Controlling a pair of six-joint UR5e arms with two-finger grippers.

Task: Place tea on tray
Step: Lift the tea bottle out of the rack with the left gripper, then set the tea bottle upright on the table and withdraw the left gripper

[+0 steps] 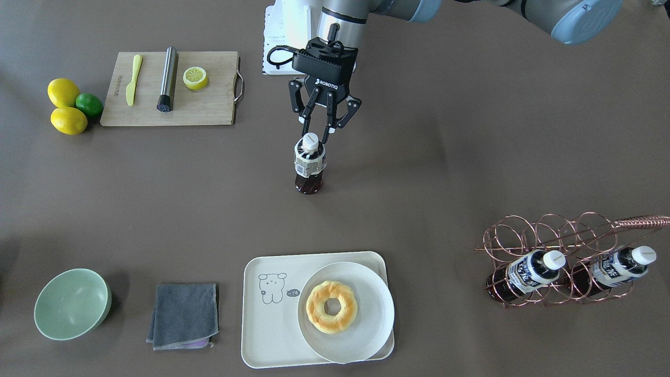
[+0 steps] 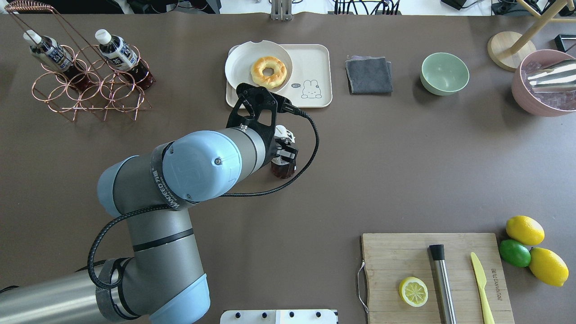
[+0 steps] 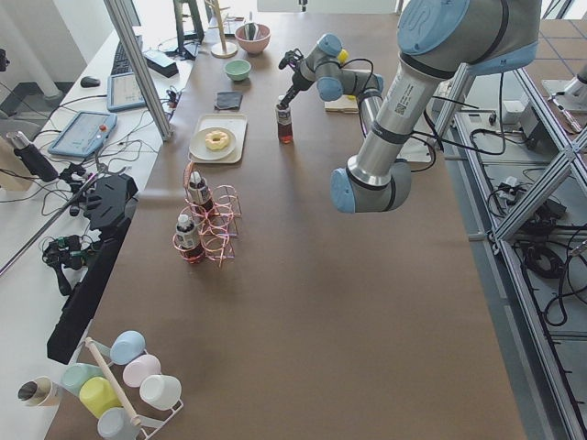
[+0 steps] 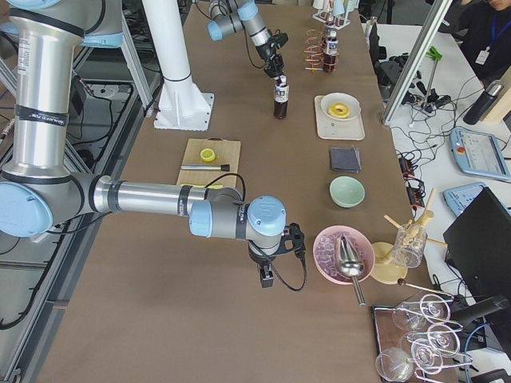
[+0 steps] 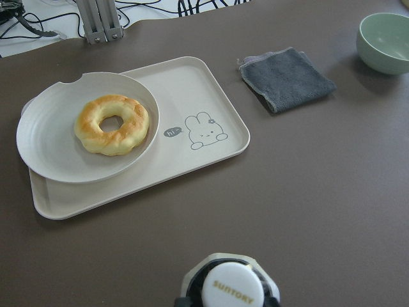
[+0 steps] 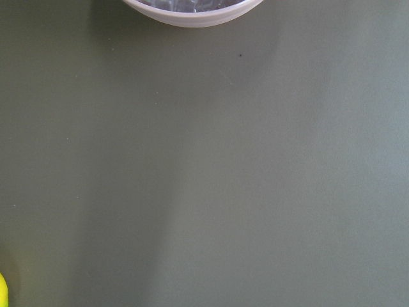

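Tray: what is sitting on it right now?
A white plate holding a doughnut sits on the tray, hiding the surface beneath it. The tea is not on it.

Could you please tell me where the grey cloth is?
In the overhead view, the grey cloth lies right of centre, between the tray and the green bowl.

Glossy clear plastic tea bottle (image 1: 309, 168), matt cream plastic tray (image 1: 267, 335), shiny wire rack (image 1: 528, 230), wooden board (image 1: 209, 107), grey cloth (image 1: 183, 314).
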